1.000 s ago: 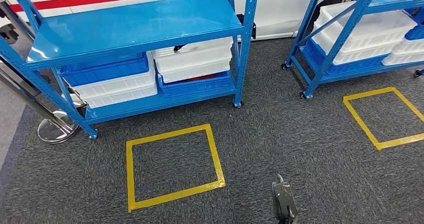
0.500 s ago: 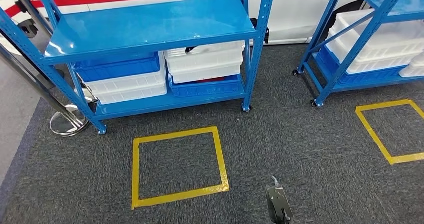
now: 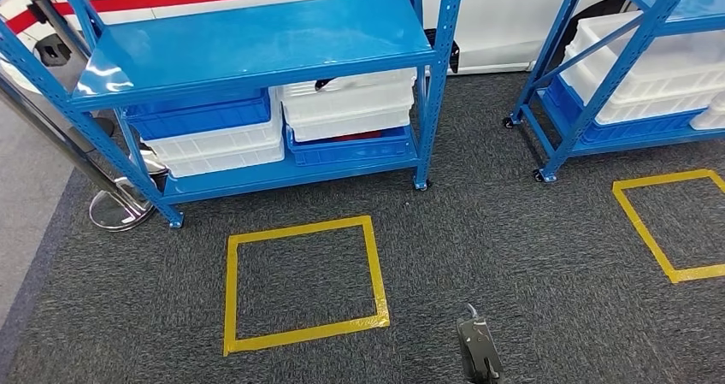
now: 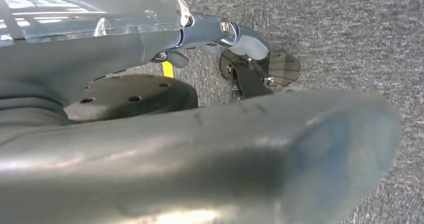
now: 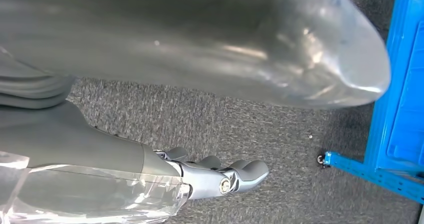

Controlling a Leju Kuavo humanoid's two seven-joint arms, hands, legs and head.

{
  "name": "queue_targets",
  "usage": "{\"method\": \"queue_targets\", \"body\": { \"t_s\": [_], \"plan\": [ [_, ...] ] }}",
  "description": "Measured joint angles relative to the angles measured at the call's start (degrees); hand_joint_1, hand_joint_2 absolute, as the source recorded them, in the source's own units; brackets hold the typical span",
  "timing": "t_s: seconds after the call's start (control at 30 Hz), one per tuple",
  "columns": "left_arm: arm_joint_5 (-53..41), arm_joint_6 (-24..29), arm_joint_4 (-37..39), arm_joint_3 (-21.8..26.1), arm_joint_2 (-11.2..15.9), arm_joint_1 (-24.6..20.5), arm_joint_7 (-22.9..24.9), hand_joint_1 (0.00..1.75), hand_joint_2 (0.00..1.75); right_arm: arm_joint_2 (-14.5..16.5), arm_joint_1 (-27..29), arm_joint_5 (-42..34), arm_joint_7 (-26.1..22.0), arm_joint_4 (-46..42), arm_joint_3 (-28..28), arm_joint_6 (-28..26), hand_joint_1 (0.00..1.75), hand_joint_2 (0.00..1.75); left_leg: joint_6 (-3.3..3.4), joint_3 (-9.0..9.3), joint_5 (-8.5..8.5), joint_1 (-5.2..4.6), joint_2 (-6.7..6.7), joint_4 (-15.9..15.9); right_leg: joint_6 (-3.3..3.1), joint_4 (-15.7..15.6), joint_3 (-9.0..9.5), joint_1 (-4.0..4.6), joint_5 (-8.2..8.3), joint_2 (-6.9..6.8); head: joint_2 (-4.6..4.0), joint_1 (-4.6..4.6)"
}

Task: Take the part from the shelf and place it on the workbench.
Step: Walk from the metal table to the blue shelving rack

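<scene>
Camera barely shifted, right hand empty with fingers apart, low, well short of shelf, left hand empty too

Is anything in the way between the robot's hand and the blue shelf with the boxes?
Nothing visible. Between the right hand and the blue shelf lies bare carpet with a flat yellow tape square. The part itself cannot be picked out among the bins.

Shelf glossy blue painted metal; bins smooth white and blue plastic. Carpet rough matt grey pile beyond the fingers, which look smooth grey plastic, with yellow tape.
</scene>
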Motion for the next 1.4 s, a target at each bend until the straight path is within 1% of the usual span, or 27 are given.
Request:
{"method": "queue_targets", "body": {
  "t_s": [0.03,0.07,0.13,0.37,0.67,0.8,0.9,0.97,1.0,1.07,1.1,1.13,1.17,1.2,1.23,1.27,1.3,1.33,1.37,1.4],
  "plan": [
    [0.0,0.0,0.0,0.0,0.0,0.0,0.0,0.00,0.00,0.0,0.0,0.0,0.0,0.0,0.0,0.1,0.00,0.00,-0.47,0.04,-0.01,0.02,0.00,-0.1,0.01,0.0,-0.01,-0.01,-0.01,-0.02,0.00,0.00],
    [0.0,0.0,0.0,0.0,0.0,0.0,0.0,0.00,0.00,0.0,0.0,0.0,0.0,0.0,0.0,0.1,0.00,0.00,-0.80,0.05,-0.04,0.03,0.00,-0.1,0.03,0.0,-0.01,-0.02,-0.02,-0.05,0.00,0.00],
    [0.0,0.1,0.0,0.0,0.0,0.0,0.0,0.00,0.00,0.0,-0.1,0.1,0.0,0.1,0.0,0.3,0.00,0.00,-0.99,-0.01,-0.09,-0.02,0.00,-0.1,0.08,0.0,0.01,-0.06,-0.04,-0.11,0.00,0.00],
    [0.0,0.1,0.0,0.0,0.0,0.0,0.1,0.00,0.00,0.0,-0.4,0.3,0.0,0.6,0.0,0.7,0.00,0.00,-0.86,-0.32,-0.21,-0.25,0.00,0.3,0.50,-0.2,0.04,-0.14,0.05,-0.22,0.00,0.00],
    [0.1,0.2,0.0,0.0,0.0,0.0,0.0,0.00,0.00,0.0,-1.1,1.0,-0.3,1.7,0.0,0.7,0.00,0.00,-0.70,-0.51,-0.28,-0.30,0.00,0.7,0.77,-0.2,0.05,-0.20,0.14,-0.23,0.00,0.00],
    [0.1,0.4,0.0,0.0,0.0,0.0,0.1,0.00,0.00,0.0,-1.3,2.1,-0.3,2.3,0.2,0.1,0.00,0.00,-0.19,-0.69,-0.48,-0.37,-0.01,1.1,1.05,-0.3,0.07,-0.55,0.20,-0.24,0.00,0.00],
    [0.0,0.8,0.0,0.0,0.0,0.0,0.2,0.00,0.00,0.0,-1.6,3.0,-0.2,3.0,0.6,-0.4,0.00,0.00,0.17,-0.90,-0.66,-0.43,-0.02,1.5,1.37,-0.3,0.08,-0.62,0.17,-0.25,0.00,0.00],
    [0.0,1.0,0.0,0.0,0.0,0.0,0.3,0.00,0.00,0.0,-1.9,3.1,-0.2,3.4,0.8,-0.4,0.00,0.00,0.52,-1.12,-0.80,-0.56,-0.02,1.8,1.75,-0.4,0.09,-0.72,0.19,-0.26,0.00,0.00],
    [0.0,1.0,0.0,0.0,0.0,0.0,0.4,0.00,0.00,0.0,-2.0,3.1,-0.2,3.6,0.9,-0.4,0.00,0.00,0.79,-1.24,-0.82,-0.66,-0.02,1.8,2.01,-0.5,0.17,-0.79,0.26,-0.28,0.00,0.00],
    [0.0,1.1,0.0,0.0,0.0,0.0,0.4,0.00,0.00,0.0,-2.3,3.0,-0.4,3.8,1.1,-0.4,0.00,0.00,1.49,-0.78,-0.35,-0.60,-0.07,0.8,2.55,-0.8,0.46,-0.77,0.21,-0.46,0.00,0.01],
    [-0.1,1.1,0.0,0.0,0.0,-0.1,0.4,0.00,0.00,0.0,-2.5,3.0,-0.4,3.9,1.1,-0.4,0.00,0.00,1.87,-0.40,0.03,-0.48,-0.08,0.1,2.69,-0.1,0.24,-0.75,-0.43,-0.60,0.00,0.01],
    [-0.1,1.1,0.0,0.0,-0.1,-0.1,0.5,0.00,0.00,0.0,-2.6,3.0,-0.5,4.0,1.2,-0.4,0.00,0.00,2.16,-0.01,0.38,-0.35,-0.12,-0.6,2.77,1.7,-0.53,-0.69,-1.69,-0.74,0.00,0.02],
    [-0.1,1.1,0.0,0.0,-0.1,-0.1,0.5,0.00,0.00,0.0,-2.7,2.9,-0.5,4.2,1.2,-0.4,0.00,0.00,2.33,0.10,0.56,-0.33,-0.17,-0.8,2.79,4.7,-1.99,-0.71,-3.48,-0.83,0.00,0.02],
    [-0.1,1.1,0.0,0.0,-0.1,-0.1,0.5,0.00,0.00,0.0,-2.8,2.8,-0.6,4.4,1.2,-0.4,0.00,0.00,2.44,0.09,0.62,-0.37,-0.27,-0.9,2.87,8.5,-3.89,-0.68,-5.37,-0.87,0.00,0.02],
    [-0.1,1.1,0.0,0.0,-0.1,0.0,0.6,0.00,0.00,0.0,-2.8,2.8,-0.6,4.6,1.2,-0.5,0.00,0.00,2.44,0.01,0.61,-0.42,-0.48,-0.9,3.00,11.9,-5.62,-0.68,-6.61,-0.87,0.00,0.02],
    [-0.2,1.1,0.0,0.0,-0.1,0.0,0.6,0.00,0.00,0.0,-2.7,2.7,-0.6,4.9,1.2,-0.5,0.00,0.00,2.41,-0.05,0.58,-0.44,-0.77,-0.8,3.12,13.8,-6.67,-0.72,-6.84,-0.87,0.00,0.02],
    [-0.2,1.1,0.0,0.0,-0.1,0.0,0.6,0.00,0.00,0.0,-2.7,2.7,-0.7,5.1,1.2,-0.5,0.00,0.00,2.31,-0.10,0.51,-0.41,-1.18,-0.6,3.23,13.4,-6.57,-0.81,-5.84,-0.87,0.00,0.02],
    [-0.2,1.1,0.0,0.0,-0.1,0.0,0.6,0.00,0.00,0.0,-2.7,2.7,-0.7,5.2,1.2,-0.5,0.00,0.00,2.12,-0.13,0.39,-0.33,-1.66,-0.4,3.32,10.8,-5.30,-0.94,-3.90,-0.76,0.00,0.02],
    [-0.2,1.1,0.0,0.0,-0.2,0.0,0.6,0.00,0.00,0.0,-2.7,2.7,-0.7,5.3,1.2,-0.6,0.00,0.00,1.84,-0.19,0.21,-0.24,-2.15,-0.1,3.38,6.7,-3.37,-1.15,-1.88,-0.23,0.00,0.02],
    [-0.2,1.1,0.0,0.0,-0.2,0.0,0.6,0.00,0.00,0.0,-2.7,2.6,-0.7,5.5,1.2,-0.6,0.00,0.00,1.46,-0.33,0.01,-0.26,-2.61,0.3,3.35,3.2,-1.63,-1.17,-0.49,0.60,0.00,0.03]
  ]
}}
